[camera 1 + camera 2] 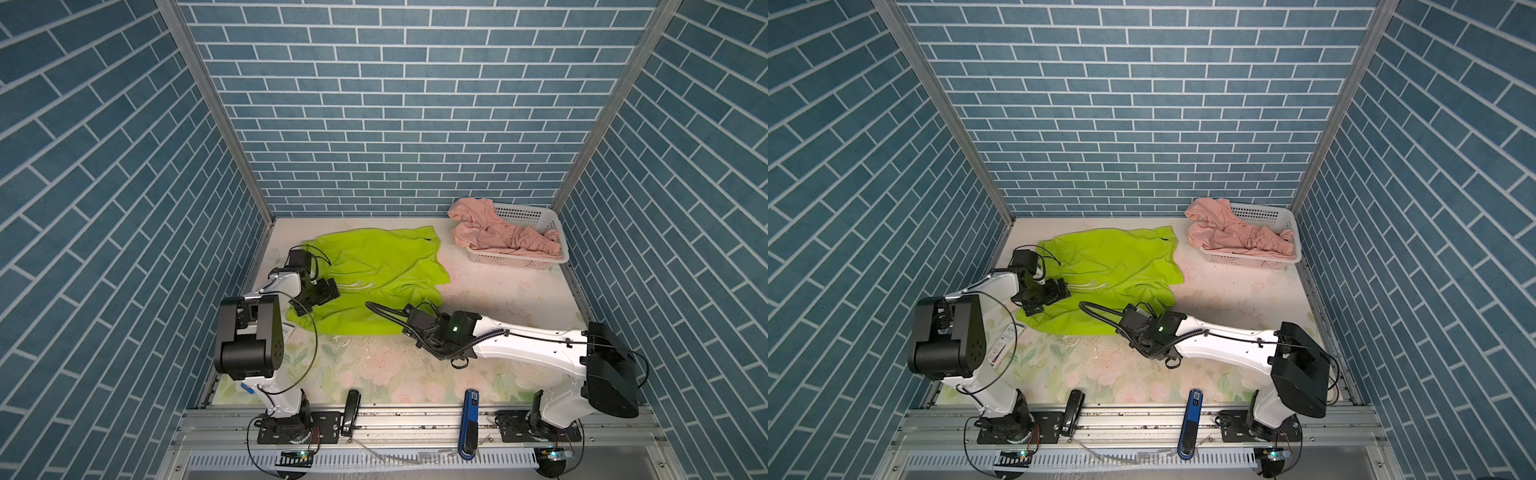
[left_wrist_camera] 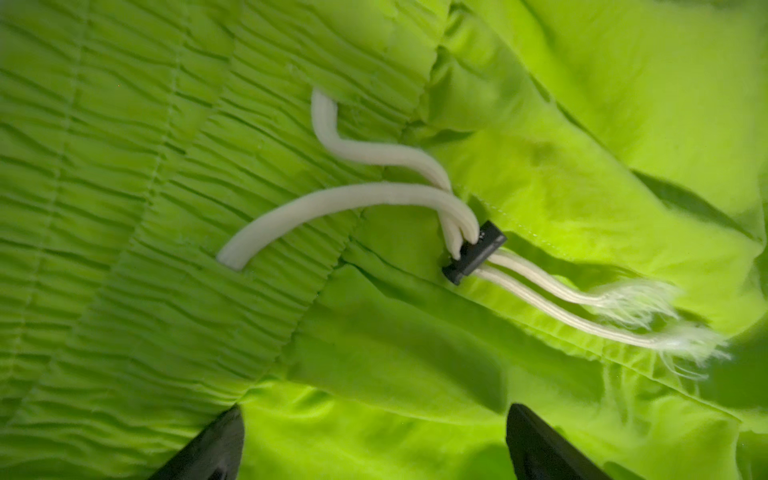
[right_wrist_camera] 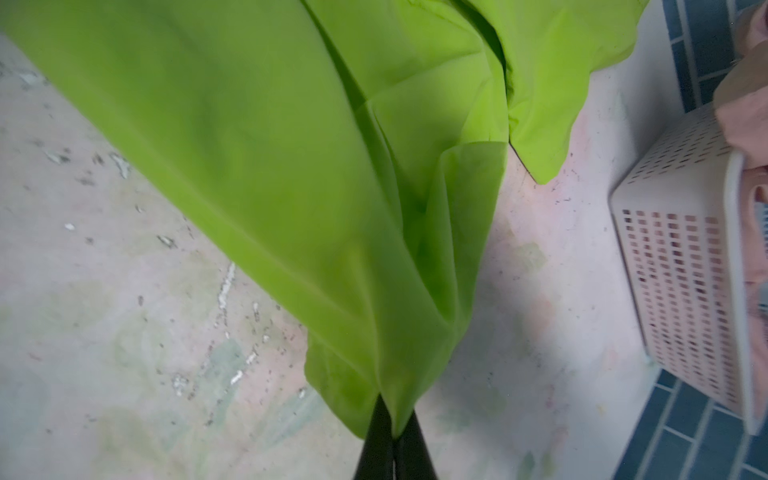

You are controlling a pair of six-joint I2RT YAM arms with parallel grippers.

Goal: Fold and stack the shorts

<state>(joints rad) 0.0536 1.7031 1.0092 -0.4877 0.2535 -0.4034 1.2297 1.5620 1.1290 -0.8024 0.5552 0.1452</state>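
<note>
Pinching a hem corner of the lime-green shorts (image 3: 332,166) with the right gripper (image 3: 392,428), jaws pressed together on the cloth and pulling it into a taut peak above the table (image 3: 104,291). Hovering the left gripper (image 2: 374,409) just over the gathered waistband (image 2: 124,208), fingers (image 2: 216,449) spread wide and gripping nothing, close to the white drawstring (image 2: 353,199) and its black cord lock (image 2: 473,253).

Finding the rest of the green shorts spread mostly flat on the table, near the white perforated basket (image 1: 523,259) but apart from it, on the side toward the left arm. Seeing the salmon-pink shorts (image 1: 490,232) crumpled inside that basket, one part draping over its rim.

Judging the fabric as thin, light and limp: creasing freely, probably sliding easily, not at all fragile. Expecting the elastic waistband to be the thickest, firmest part, so favouring a hold at one outer end of it, clear of the drawstring, paired with the pinched hem corner for a straight fold line. Risking a snagged cord or a bunched single layer by grabbing mid-panel.
</note>
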